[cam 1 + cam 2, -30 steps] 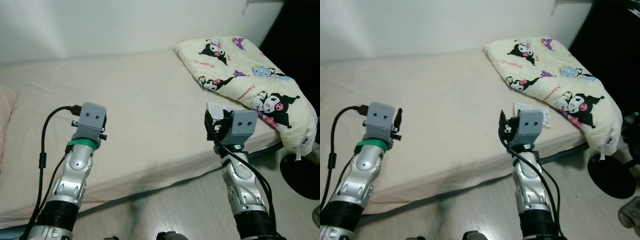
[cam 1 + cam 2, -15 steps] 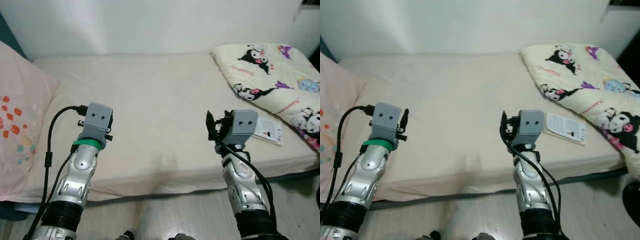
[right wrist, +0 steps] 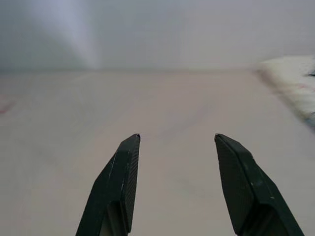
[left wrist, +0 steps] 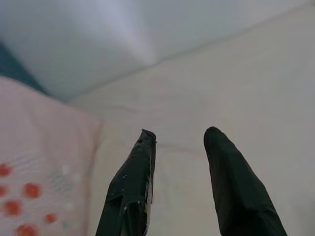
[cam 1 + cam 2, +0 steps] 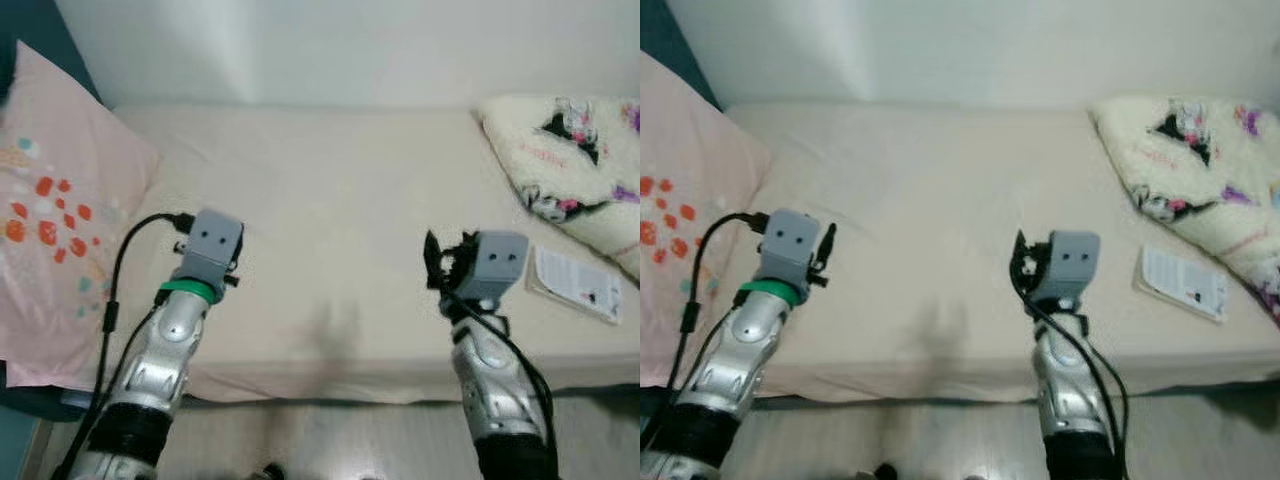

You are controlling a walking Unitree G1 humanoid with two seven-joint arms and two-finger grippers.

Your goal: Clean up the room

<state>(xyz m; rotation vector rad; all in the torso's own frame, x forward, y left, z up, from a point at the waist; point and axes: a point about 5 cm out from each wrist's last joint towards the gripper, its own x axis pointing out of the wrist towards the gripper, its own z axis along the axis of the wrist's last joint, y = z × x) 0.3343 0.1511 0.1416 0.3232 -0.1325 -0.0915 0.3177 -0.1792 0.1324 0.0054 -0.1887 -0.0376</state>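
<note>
A bed point(image 5: 340, 210) with a cream sheet lies before me. A pink pillow point(image 5: 50, 210) with red dots leans at its left end. A folded cream blanket point(image 5: 575, 160) with cartoon prints lies at the right end, and a white leaflet point(image 5: 578, 283) rests on the sheet beside it. My left gripper point(image 4: 177, 135) hovers open over the sheet near the pink pillow point(image 4: 34, 187), holding nothing. My right gripper point(image 3: 177, 137) hovers open over the middle of the sheet, also with nothing in it. Both arms, left point(image 5: 165, 350) and right point(image 5: 490, 360), are raised over the bed's front edge.
A white wall point(image 5: 330, 45) runs behind the bed. A strip of light floor point(image 5: 330, 440) shows below the bed's front edge. A dark teal surface point(image 5: 40, 30) stands behind the pink pillow.
The whole view has swung left: the pink pillow has come into sight and the cartoon blanket and leaflet have slid to the right edge. Both arms keep the same raised pose.
</note>
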